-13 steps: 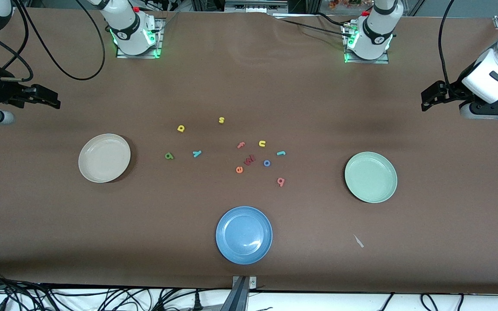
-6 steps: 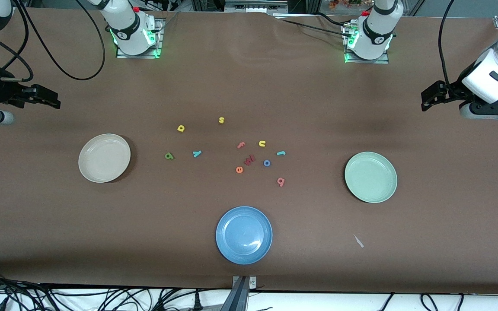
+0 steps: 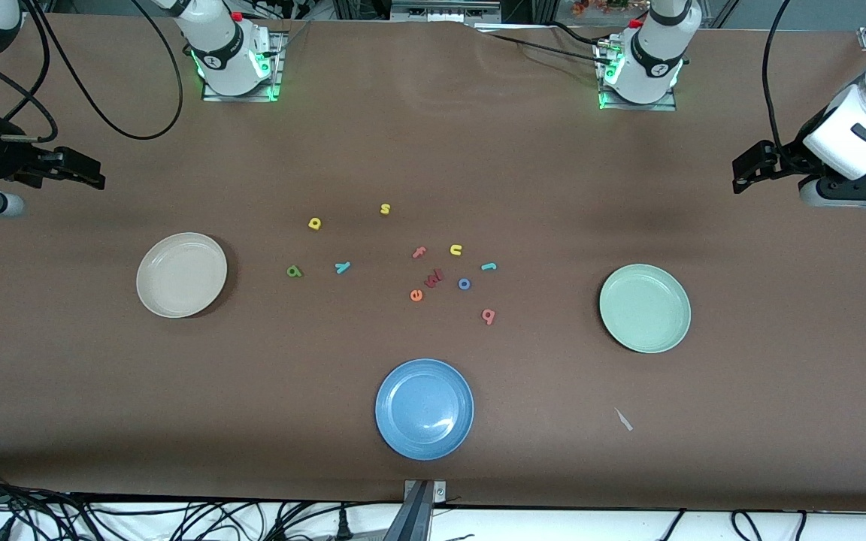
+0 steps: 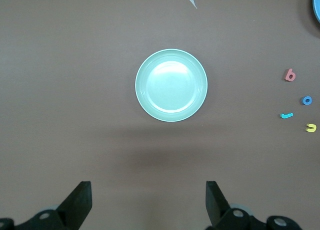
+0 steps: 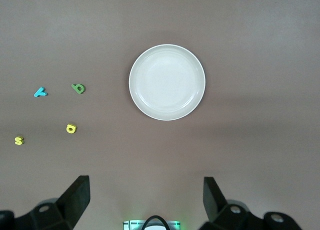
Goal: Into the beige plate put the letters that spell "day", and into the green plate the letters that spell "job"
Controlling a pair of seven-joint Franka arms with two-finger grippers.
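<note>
The yellow d [image 3: 315, 223], green a [image 3: 295, 271] and teal y [image 3: 342, 267] lie on the table beside the empty beige plate [image 3: 181, 274]. The teal j [image 3: 489, 266], blue o [image 3: 464, 284] and pink b [image 3: 488, 316] lie toward the empty green plate [image 3: 645, 308]. My left gripper [image 3: 743, 174] hangs open and empty over the table's end, with the green plate [image 4: 171, 84] in its wrist view. Open and empty too, my right gripper [image 3: 93, 179] hangs over its own end, and its wrist view shows the beige plate [image 5: 167, 82]. Both arms wait.
A blue plate [image 3: 424, 408] sits nearest the front camera. Other letters lie among the task's: a yellow s [image 3: 385, 209], a yellow u [image 3: 456, 249], a salmon f [image 3: 419, 252], an orange e [image 3: 416, 295] and a dark red one [image 3: 434, 279]. A paper scrap [image 3: 623, 419] lies near the green plate.
</note>
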